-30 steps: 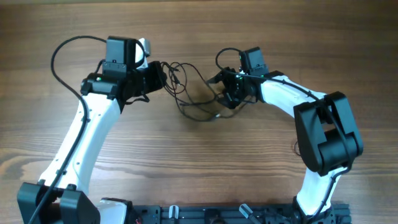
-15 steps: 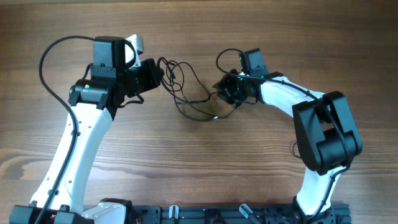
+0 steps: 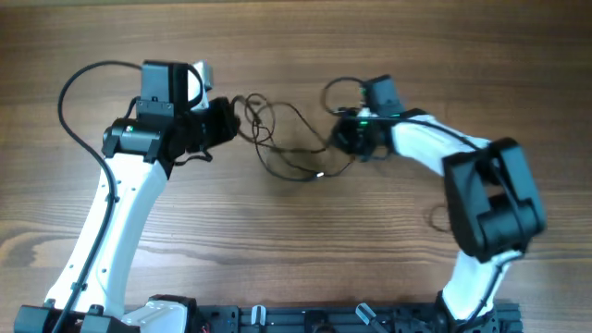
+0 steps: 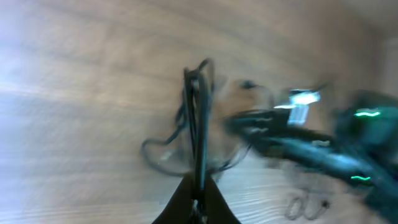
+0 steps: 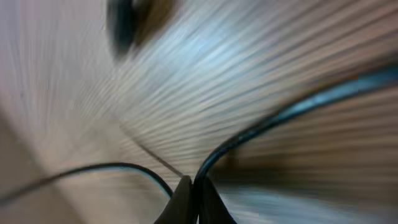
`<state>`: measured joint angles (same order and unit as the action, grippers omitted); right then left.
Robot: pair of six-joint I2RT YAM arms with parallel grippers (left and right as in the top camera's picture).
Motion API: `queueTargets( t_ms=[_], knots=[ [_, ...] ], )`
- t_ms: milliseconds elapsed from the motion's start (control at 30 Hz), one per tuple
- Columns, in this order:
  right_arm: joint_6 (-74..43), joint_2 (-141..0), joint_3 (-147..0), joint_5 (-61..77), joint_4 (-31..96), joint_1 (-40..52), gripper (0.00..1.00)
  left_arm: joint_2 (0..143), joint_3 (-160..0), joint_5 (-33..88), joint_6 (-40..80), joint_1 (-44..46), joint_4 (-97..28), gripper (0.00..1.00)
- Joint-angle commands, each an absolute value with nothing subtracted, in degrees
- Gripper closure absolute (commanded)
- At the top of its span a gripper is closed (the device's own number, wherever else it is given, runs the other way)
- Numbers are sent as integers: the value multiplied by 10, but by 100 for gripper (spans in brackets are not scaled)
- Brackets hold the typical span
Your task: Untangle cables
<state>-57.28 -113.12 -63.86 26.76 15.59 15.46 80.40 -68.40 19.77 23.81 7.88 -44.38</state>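
The cables (image 3: 282, 139) are thin dark wires strung in loose loops between my two grippers, with a small pale plug end (image 3: 320, 173) lying on the wood. My left gripper (image 3: 229, 123) is shut on their left end. In the left wrist view a doubled strand (image 4: 198, 118) runs straight up out of the closed left gripper (image 4: 199, 202). My right gripper (image 3: 340, 139) is shut on the right end. In the blurred right wrist view one strand (image 5: 280, 115) curves up and right out of the closed right gripper (image 5: 194, 198), and another strand (image 5: 106, 168) trails off to the left.
A thick black arm cable (image 3: 74, 88) arcs beside the left arm. A small loop of dark cable sits on the wood near the right arm's elbow. The arms' base rail (image 3: 351, 319) runs along the near edge.
My right gripper has closed on the cables and shifted slightly right. The left arm moved only slightly to the left, keeping its grip, and the loops are about as loose as before.
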Motion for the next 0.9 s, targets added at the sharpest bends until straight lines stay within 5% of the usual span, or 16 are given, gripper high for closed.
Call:
queueTargets(
  t_ms=[0,233,500,567,600,633,867],
  knots=[
    [-427,-993,-633,233,189,38,96,802,-685,98,227,77,-470,96],
    [-322,-777,-633,222,247,-262,96,849,-673,69,229,77,-481,96],
    [-225,-815,-633,115,221,-546,96,879,-666,74,260,78,-474,96],
    [-225,-853,-633,78,241,-559,67,879,-666,74,260,78,-474,96],
    [-225,-877,-633,75,254,-559,16,879,-666,74,260,78,-474,96],
    [-227,-894,-633,76,268,-557,0,879,-666,74,260,78,-474,96],
    [-301,-910,-633,48,336,-504,0,879,-666,74,260,78,-474,96]
  ],
)
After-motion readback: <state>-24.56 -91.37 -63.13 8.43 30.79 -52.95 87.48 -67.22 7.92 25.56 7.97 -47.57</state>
